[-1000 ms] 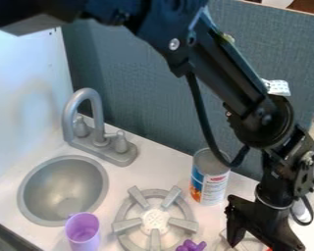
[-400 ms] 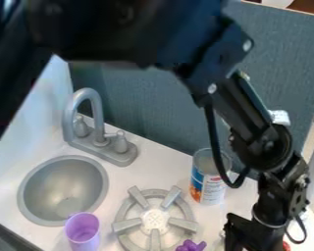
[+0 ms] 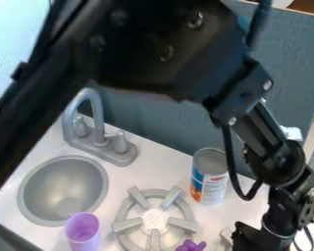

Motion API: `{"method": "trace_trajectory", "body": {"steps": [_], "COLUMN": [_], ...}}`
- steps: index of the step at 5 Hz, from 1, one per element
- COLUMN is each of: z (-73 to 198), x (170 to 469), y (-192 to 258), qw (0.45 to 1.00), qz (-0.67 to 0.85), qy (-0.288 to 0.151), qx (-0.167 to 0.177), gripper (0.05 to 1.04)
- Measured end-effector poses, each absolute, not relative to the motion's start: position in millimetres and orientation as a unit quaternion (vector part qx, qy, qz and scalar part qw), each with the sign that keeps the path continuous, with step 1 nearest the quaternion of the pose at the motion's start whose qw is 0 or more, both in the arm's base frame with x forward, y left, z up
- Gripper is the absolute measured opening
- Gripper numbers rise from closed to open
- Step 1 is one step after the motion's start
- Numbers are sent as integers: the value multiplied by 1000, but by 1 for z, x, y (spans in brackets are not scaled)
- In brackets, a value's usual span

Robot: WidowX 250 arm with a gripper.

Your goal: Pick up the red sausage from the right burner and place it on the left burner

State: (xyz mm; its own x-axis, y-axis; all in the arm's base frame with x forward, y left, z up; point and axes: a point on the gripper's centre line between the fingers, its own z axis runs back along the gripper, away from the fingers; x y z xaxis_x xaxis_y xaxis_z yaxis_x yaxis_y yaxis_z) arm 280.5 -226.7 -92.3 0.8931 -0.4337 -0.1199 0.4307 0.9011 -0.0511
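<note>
A black robot arm crosses from the upper left to the lower right, above a white toy-kitchen bench (image 3: 163, 174). Its black gripper (image 3: 254, 240) is at the lower right, pointing downward, with its lower end cut off by the bottom edge. It is not possible to tell whether the gripper is released, clenched or grasping something. Just to its left lies a pale object (image 3: 224, 239), partly out of view and too unclear to identify.

Farther back, to the gripper's upper left, a can (image 3: 210, 177) with a white, blue and orange label stands upright. Left of the can is a round grey stove burner (image 3: 155, 238) with raised spokes, and a lumpy purple object (image 3: 191, 246) is at its lower right. A purple cup (image 3: 83, 229), its open top visible, stands between the burner and a round grey sink (image 3: 51, 196). Behind the sink rises a curved grey faucet (image 3: 99, 125), in front of a blue-grey panel (image 3: 160, 117).
</note>
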Motion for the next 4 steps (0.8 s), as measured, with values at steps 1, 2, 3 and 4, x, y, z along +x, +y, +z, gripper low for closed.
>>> {"method": "trace_trajectory", "body": {"steps": [1,2,3,4], "z": [-95,-96,-97,-94], "x": [284,287,286,279], "y": [-232,-231,-231,-226], "qw": [973,974,975,977], "qz": [-222,-216,-213,-205], "qy": [67,68,62,61], "qx": [-16,-9,-10,-10], "gripper": [945,678,569,569]}}
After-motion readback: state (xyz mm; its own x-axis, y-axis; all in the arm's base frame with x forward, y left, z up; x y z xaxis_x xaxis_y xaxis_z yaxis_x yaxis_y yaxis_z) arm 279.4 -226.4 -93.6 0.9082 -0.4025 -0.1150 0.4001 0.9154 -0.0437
